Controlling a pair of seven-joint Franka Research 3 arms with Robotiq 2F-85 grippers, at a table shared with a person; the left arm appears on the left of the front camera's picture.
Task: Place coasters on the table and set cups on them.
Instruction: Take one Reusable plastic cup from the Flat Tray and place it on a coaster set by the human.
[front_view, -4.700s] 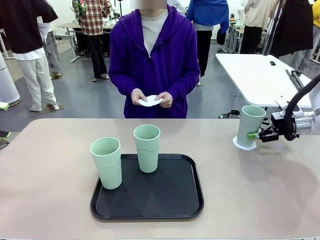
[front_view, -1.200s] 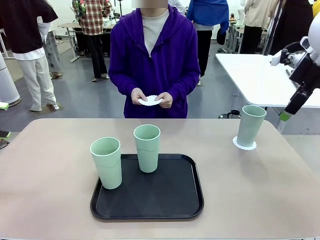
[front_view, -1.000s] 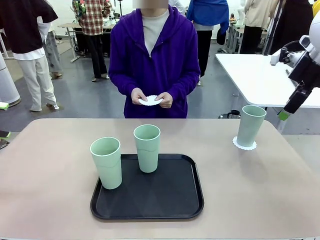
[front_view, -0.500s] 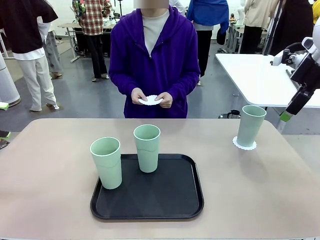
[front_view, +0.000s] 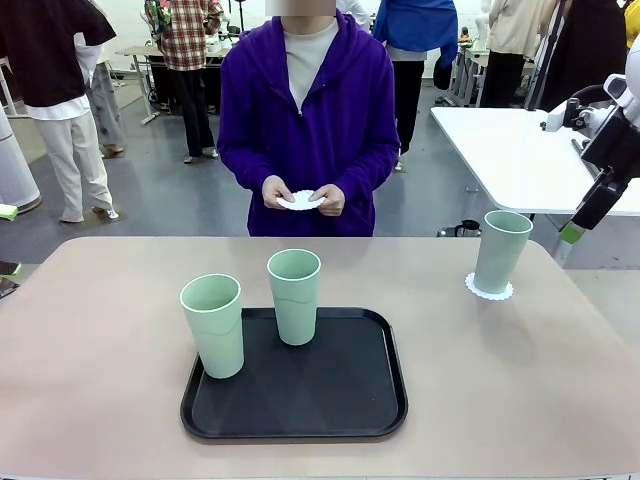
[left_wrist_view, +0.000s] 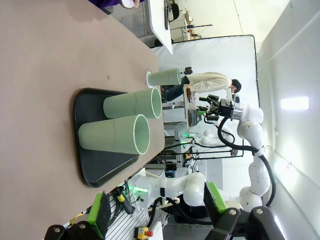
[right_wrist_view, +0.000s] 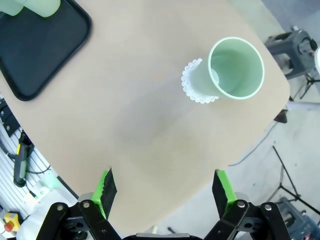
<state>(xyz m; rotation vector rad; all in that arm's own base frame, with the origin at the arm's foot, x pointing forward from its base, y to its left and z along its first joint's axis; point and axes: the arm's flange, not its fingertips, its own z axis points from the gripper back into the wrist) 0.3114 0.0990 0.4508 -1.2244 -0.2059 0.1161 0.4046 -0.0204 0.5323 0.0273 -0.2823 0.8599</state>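
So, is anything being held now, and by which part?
The left gripper and right gripper are open and empty. The person's hands hold a white coaster by its opposite edges.

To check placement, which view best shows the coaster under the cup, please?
The right wrist view: from above, the coaster shows its scalloped edge beside the cup. The front view shows its near edge, the left wrist a sliver.

No legible text or labels anywhere, as far as visible.
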